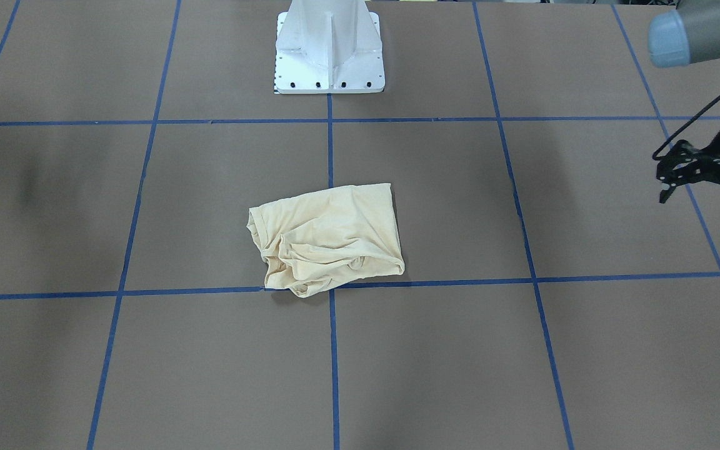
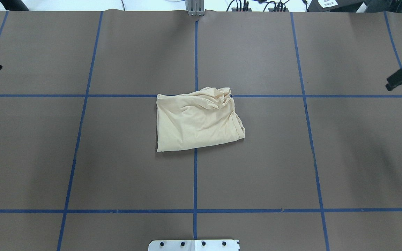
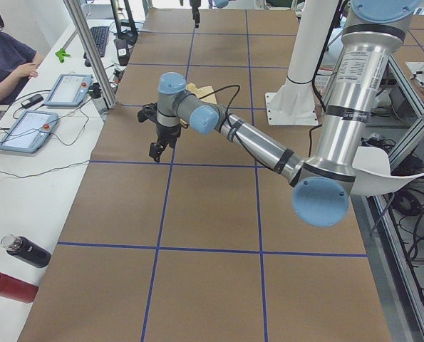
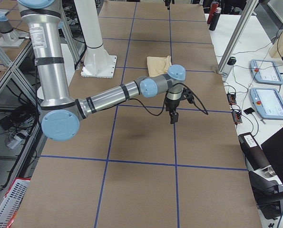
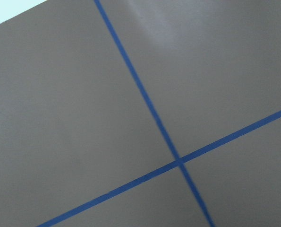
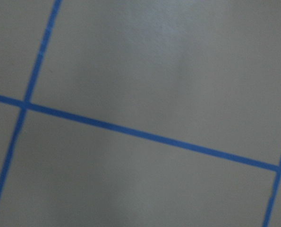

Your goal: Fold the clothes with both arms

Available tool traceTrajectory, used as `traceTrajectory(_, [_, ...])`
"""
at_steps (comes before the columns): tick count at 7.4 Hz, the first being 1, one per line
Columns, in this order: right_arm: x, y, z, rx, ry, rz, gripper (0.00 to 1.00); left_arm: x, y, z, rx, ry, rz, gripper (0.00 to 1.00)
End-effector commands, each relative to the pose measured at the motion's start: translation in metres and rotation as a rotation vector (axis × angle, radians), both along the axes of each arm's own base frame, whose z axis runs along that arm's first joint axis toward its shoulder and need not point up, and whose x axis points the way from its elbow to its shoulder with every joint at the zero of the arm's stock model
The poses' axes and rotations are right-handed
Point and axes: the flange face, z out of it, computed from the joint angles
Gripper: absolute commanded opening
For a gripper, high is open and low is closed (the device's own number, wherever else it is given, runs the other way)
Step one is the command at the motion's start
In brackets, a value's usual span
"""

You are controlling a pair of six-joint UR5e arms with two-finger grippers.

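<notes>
Shirt (image 2: 194, 122) on brown tbl (image 2: 117, 157) w/ blue grid (image 2: 195, 181)

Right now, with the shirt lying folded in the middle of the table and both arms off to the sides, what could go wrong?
1. The T-shirt has a bunched, wrinkled edge on the side away from the robot, so the loose fold might slump open.
2. If the left gripper or right gripper reaches in to tidy it, a pinch on that bunch could catch several layers and undo the fold.
</notes>
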Motion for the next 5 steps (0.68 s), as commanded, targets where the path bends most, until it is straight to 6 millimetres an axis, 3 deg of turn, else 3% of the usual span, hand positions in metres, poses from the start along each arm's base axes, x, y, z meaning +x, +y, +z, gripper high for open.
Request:
traceTrajectory(1, [0.098,0.078,0.096,-0.042,0.007,-0.029,1.00,-0.067,0.030,0.065,-0.087,0.008,-0.043,1.00])
traceTrajectory(2, [0.123,0.094,0.108,-0.061,0.006,0.015,1.00,-0.085,0.033,0.083,-0.128,0.007,-0.077,1.00])
traceTrajectory(3, [0.134,0.099,0.103,-0.064,0.010,0.048,1.00,-0.097,0.045,0.107,-0.172,0.007,-0.095,1.00])
traceTrajectory(5, [0.130,0.091,0.087,-0.107,0.008,0.135,1.00,-0.095,0.082,0.137,-0.282,0.134,-0.055,1.00])
